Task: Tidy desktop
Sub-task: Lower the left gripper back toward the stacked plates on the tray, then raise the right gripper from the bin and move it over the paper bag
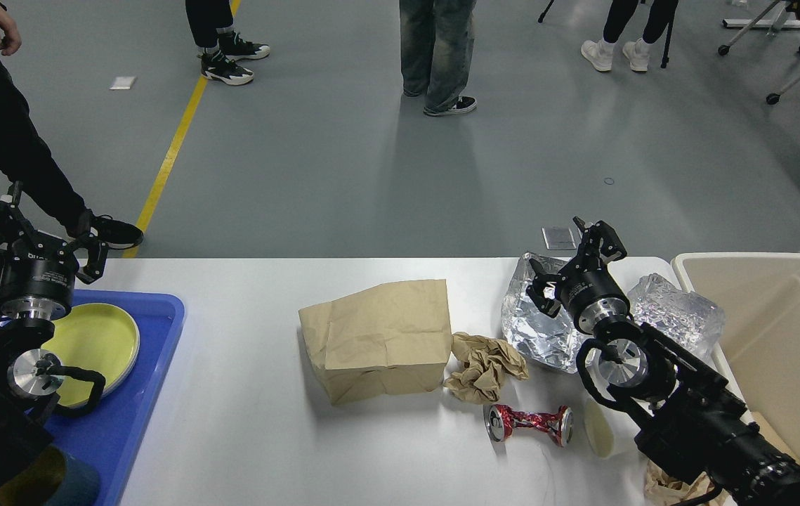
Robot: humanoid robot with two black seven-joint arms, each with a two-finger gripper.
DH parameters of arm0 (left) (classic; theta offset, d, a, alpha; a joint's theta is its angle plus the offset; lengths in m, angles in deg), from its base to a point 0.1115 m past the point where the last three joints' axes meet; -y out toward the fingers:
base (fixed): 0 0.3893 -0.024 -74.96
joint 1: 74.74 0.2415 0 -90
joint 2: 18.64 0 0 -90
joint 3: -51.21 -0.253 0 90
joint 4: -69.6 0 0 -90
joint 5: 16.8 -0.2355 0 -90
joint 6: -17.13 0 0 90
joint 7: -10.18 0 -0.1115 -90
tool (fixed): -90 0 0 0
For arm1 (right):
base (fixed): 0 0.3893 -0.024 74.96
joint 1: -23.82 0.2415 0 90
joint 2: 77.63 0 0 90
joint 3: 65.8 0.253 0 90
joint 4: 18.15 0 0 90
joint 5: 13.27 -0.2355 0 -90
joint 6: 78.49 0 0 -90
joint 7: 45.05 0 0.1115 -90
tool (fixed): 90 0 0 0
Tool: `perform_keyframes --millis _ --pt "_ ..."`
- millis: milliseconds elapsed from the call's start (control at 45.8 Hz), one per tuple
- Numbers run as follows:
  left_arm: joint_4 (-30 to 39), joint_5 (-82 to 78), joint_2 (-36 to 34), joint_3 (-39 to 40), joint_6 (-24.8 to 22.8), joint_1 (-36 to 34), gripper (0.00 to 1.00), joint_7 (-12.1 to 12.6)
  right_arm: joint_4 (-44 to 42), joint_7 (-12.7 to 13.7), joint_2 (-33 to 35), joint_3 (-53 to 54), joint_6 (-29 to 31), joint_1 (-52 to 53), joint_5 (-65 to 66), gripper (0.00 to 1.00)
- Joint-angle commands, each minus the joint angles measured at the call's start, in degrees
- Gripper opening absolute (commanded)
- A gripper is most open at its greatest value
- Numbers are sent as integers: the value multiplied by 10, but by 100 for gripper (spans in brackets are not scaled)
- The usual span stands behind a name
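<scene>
The white desktop (245, 429) carries a flat brown paper bag (378, 337), a crumpled brown paper wad (484, 365), a crushed red can (529, 424), a white cup on its side (600, 430), a silver foil bag (536, 327) and a crumpled clear plastic pack (680, 313). My left gripper (45, 235) is open and empty above the far left corner of the blue tray. My right gripper (574, 260) is open and empty, held well above the foil bag.
A blue tray (133, 414) at the left holds a yellow plate (97, 341) and a dark cup (48, 483). A beige bin (786, 330) stands at the right. More crumpled paper (663, 486) lies under my right arm. People stand on the floor beyond.
</scene>
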Motion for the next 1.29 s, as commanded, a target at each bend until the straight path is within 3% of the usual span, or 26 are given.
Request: perform_keyframes --millis 0,1005,1268 --pt "0 0 0 0 0 0 96 0 0 0 0 1 1 0 0 100" --pt "0 0 0 0 0 0 96 0 -4 5 11 12 -8 18 -5 100" --pt "0 0 0 2 -1 1 96 0 -39 5 10 12 -7 15 -166 100"
